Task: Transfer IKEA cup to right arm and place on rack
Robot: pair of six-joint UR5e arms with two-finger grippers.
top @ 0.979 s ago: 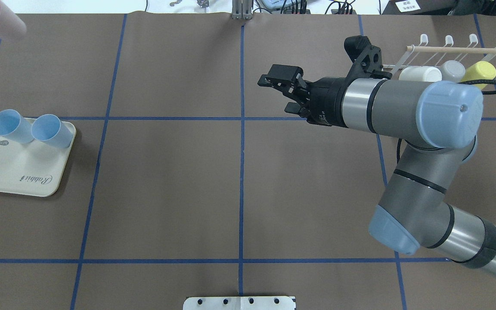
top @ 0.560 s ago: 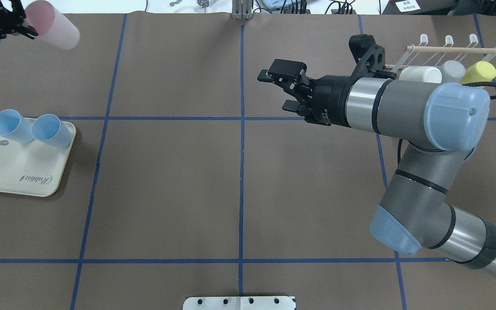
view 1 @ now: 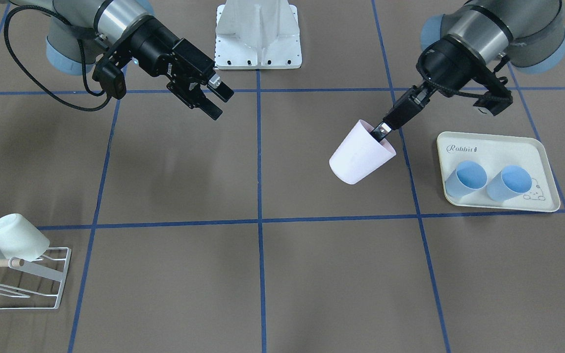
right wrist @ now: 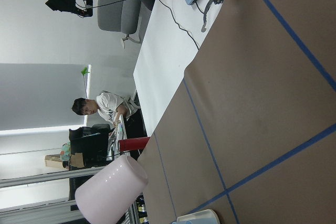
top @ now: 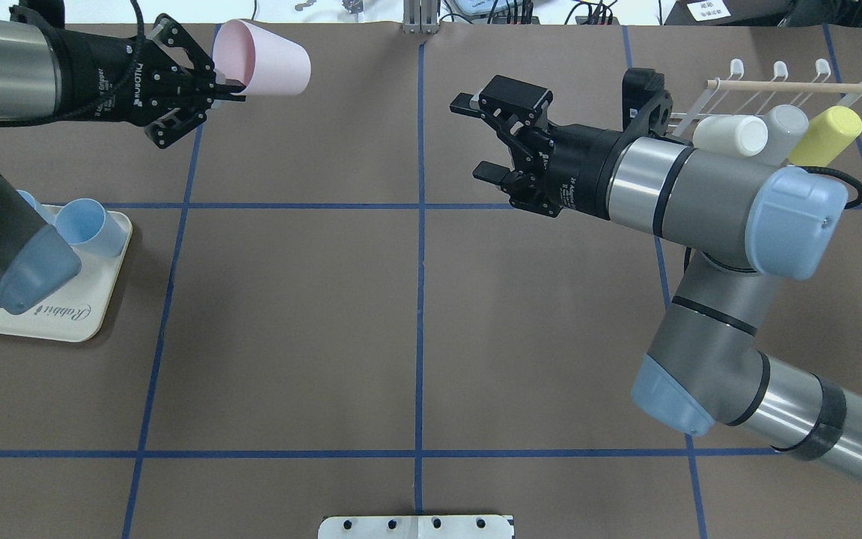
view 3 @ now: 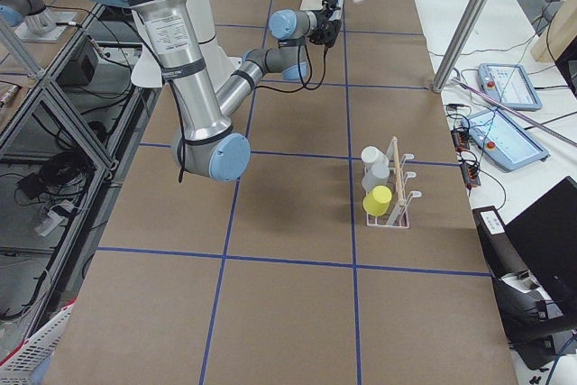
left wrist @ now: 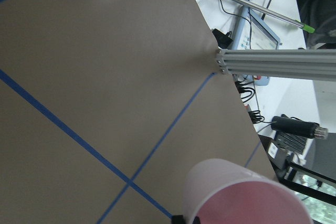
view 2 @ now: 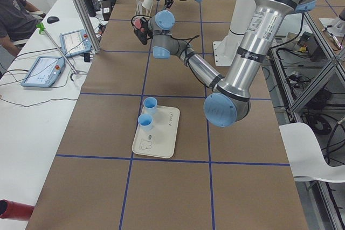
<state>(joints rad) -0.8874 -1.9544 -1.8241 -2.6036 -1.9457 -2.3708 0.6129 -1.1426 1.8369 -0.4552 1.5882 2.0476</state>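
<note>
The left gripper (top: 230, 84) is holding a pink cup (top: 272, 60) in the air over the surface, left of the centre (top: 289, 314). Its jaws are pinching the rim, one finger inside the mouth and one outside. The cup is lying roughly sideways, its long axis running along the line between the two arms: the mouth is facing the left gripper, and the closed base is pointing across at the right gripper (top: 476, 137) and tilting somewhat downward. The right gripper is hanging just on its own side of the centre line, well apart from the cup. It is aiming back at that base with its jaws spread wide, gripping nothing. A handover is likely needing that gap closed first. The rack (top: 783, 87) is sitting at the far right, behind the right arm, carrying a white cup (top: 730, 135), a grey cup (top: 786, 123) and a yellow cup (top: 827, 133).
</note>
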